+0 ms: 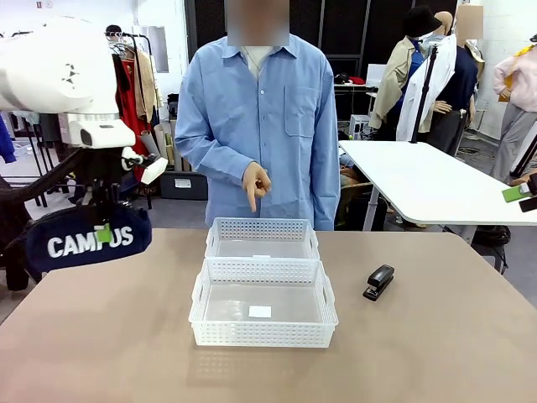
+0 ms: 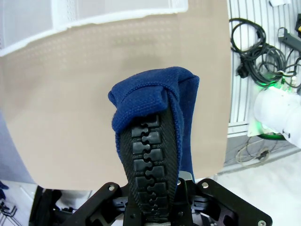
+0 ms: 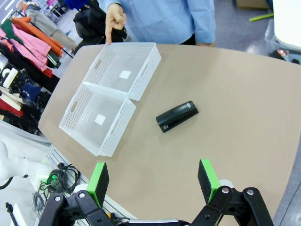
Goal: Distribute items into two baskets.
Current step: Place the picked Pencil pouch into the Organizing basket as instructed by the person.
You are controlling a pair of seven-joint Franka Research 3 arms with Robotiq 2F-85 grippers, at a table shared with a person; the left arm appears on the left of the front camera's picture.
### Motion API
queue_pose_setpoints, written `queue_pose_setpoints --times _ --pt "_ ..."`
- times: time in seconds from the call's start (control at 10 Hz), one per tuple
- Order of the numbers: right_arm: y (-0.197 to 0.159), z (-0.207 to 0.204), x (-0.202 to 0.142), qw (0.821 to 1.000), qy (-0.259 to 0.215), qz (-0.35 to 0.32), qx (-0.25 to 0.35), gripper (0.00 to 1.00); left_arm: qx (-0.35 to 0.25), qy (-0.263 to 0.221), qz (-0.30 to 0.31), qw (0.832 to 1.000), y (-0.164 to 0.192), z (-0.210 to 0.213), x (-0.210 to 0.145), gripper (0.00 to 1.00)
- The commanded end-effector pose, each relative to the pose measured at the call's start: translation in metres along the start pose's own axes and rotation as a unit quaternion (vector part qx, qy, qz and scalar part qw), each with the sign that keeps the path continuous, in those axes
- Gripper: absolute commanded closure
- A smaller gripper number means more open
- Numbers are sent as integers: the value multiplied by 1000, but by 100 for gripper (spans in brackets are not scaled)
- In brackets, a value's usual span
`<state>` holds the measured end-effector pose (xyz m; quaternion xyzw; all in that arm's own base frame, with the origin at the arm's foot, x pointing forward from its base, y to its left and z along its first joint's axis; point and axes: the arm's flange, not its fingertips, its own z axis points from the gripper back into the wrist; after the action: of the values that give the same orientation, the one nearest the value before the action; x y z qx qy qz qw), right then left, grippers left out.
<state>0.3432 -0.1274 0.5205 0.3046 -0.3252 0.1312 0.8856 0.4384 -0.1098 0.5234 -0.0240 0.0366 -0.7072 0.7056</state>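
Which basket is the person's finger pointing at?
The far basket, right beside the person's hand, which points down. The near basket lies farther from that hand.

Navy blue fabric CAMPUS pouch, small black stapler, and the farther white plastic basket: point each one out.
Navy-blue fabric CAMPUS pouch [image 1: 59, 245], front view, on its printed side.
Small black stapler [image 1: 379, 281], front view, on its top arm.
Farther white plastic basket [image 1: 262, 227], front view, on its far perforated wall.

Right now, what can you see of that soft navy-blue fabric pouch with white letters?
The soft navy-blue fabric pouch, printed CAMPUS in white, hangs clear of the tan table near its far left corner, lying roughly level. Its woven cloth is bunched into a fold where the left gripper is shut on it from above. Nothing else touches it.
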Motion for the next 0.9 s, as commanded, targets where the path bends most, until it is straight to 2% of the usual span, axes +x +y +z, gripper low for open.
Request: queue_pose_setpoints --times 0.0,0.8 --pt "-1 -1 3 1000 -14 3 13 0 -3 -24 -26 999 22 11 8 100" --pt "-1 -1 3 1000 -14 3 13 0 -69 -15 -73 995 119 20 112 100"
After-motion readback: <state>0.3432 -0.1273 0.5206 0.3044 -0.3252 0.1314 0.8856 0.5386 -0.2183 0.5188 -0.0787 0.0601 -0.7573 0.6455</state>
